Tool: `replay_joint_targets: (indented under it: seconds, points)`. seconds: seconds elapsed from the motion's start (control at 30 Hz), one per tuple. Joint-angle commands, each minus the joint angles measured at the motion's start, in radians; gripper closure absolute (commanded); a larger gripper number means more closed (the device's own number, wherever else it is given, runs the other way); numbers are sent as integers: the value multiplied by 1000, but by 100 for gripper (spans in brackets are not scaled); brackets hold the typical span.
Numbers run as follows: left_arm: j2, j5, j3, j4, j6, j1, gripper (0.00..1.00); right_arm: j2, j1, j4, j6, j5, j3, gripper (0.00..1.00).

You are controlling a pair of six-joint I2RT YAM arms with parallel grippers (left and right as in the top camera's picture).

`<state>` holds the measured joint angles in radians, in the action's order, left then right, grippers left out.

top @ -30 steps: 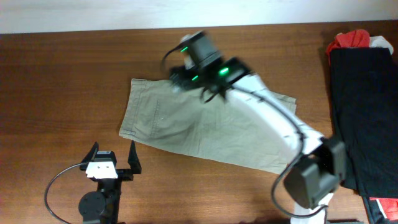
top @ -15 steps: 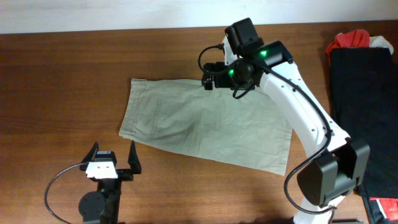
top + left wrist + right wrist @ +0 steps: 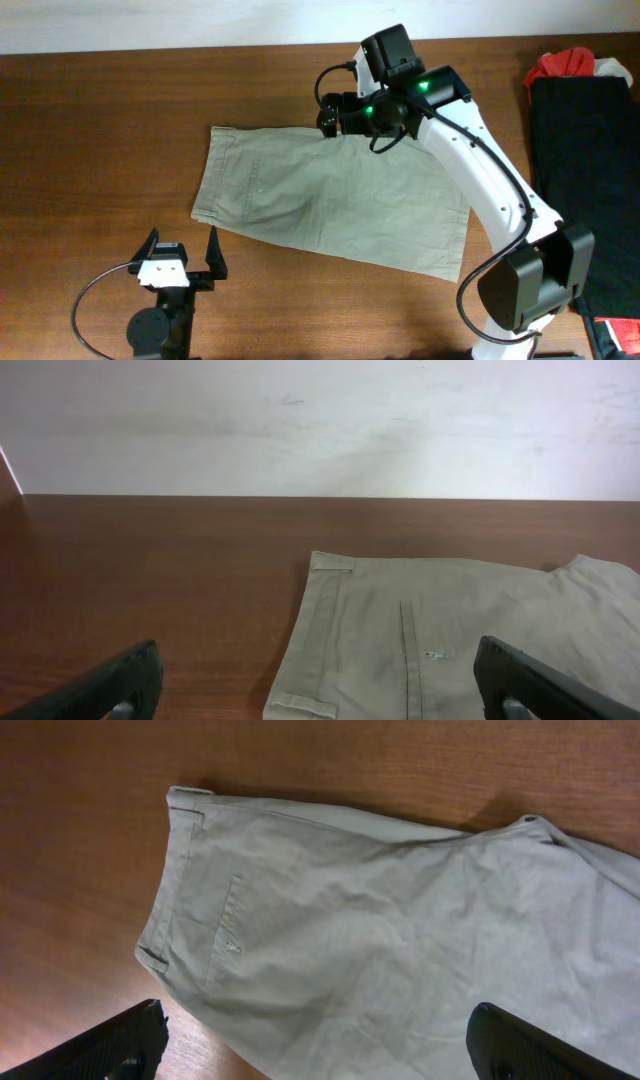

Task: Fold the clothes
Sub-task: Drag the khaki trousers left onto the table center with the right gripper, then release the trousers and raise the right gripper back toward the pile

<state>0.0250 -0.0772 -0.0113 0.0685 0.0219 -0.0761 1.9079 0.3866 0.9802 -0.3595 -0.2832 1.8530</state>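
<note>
The clothes are khaki-beige shorts (image 3: pixel 320 200) lying flat and wrinkled on the wooden table, waistband to the left. My right gripper (image 3: pixel 330 113) hovers over their far edge, open and empty. In the right wrist view its fingers (image 3: pixel 315 1020) are spread wide above the shorts (image 3: pixel 380 930), with the waistband and back pocket at the left. My left gripper (image 3: pixel 182 240) is open and empty near the table's front edge, just in front of the waistband corner. In the left wrist view its fingers (image 3: pixel 315 655) frame the shorts (image 3: pixel 450 630) ahead.
A black cloth pile (image 3: pixel 585 170) with a red item (image 3: pixel 565 65) behind it lies along the table's right side. The right arm's base (image 3: pixel 510 300) stands at the front right. A pale wall (image 3: pixel 320 420) runs behind the table.
My right arm has moved a little to the right above the shorts' far edge, with the gripper open. The shorts and the left arm have not moved.
</note>
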Motion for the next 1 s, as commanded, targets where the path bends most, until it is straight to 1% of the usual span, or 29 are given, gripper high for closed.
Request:
replay_joint_targets:
  seconds: [0.0,0.17,0.4,0.87,0.9,0.97]
  points:
    - [-5,-4,2,7,-15,-5,1,-46,-1,-13,4,-13,-2,1]
    - [-5,-4,2,7,-15,-5,1,-79,-1,-32,11,-12,-2,1]
    - [-5,-4,2,7,-15,-5,1,-227,-1,-34,30,33,-2,1]
    - [-5,-4,2,7,-15,-5,1,-217,-3,-90,31,39,-2,1]
    - [-5,-4,2,7,-15,-5,1,-217,-8,-89,57,72,-2,1]
    - [-5,-4,2,7,-15,-5,1,-222,-54,-80,63,179,-1,1]
